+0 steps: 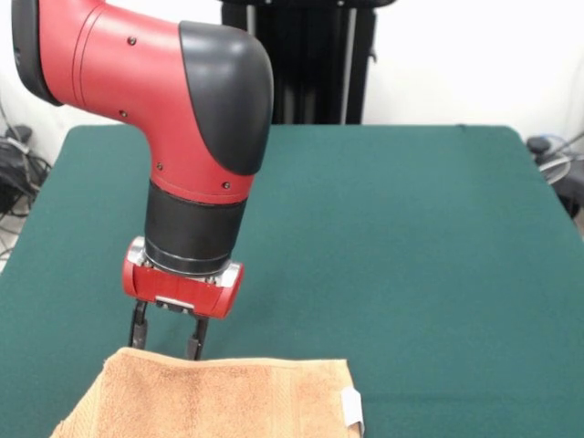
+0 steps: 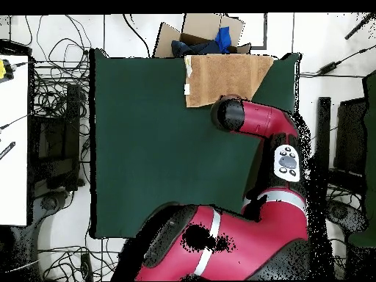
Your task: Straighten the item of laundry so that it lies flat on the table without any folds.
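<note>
The peach-orange towel (image 1: pixel 219 400) lies at the near edge of the green table (image 1: pixel 411 228) in the front view, with a white tag (image 1: pixel 352 408) on its right edge. Its far edge looks straight, and its near part is cut off by the picture's bottom. My gripper (image 1: pixel 167 345) points down at the towel's far left edge, its fingers apart, with the tips at the towel's border. In the overhead view the towel (image 2: pixel 224 77) lies at the table's (image 2: pixel 147 147) top edge, and the arm's wrist (image 2: pixel 229 114) covers the gripper.
A cardboard box (image 2: pixel 192 35) holding blue cloth sits just beyond the table edge by the towel. Cables and a white desk (image 2: pixel 13 139) lie left of the table. A black stand (image 1: pixel 306 55) rises behind the table.
</note>
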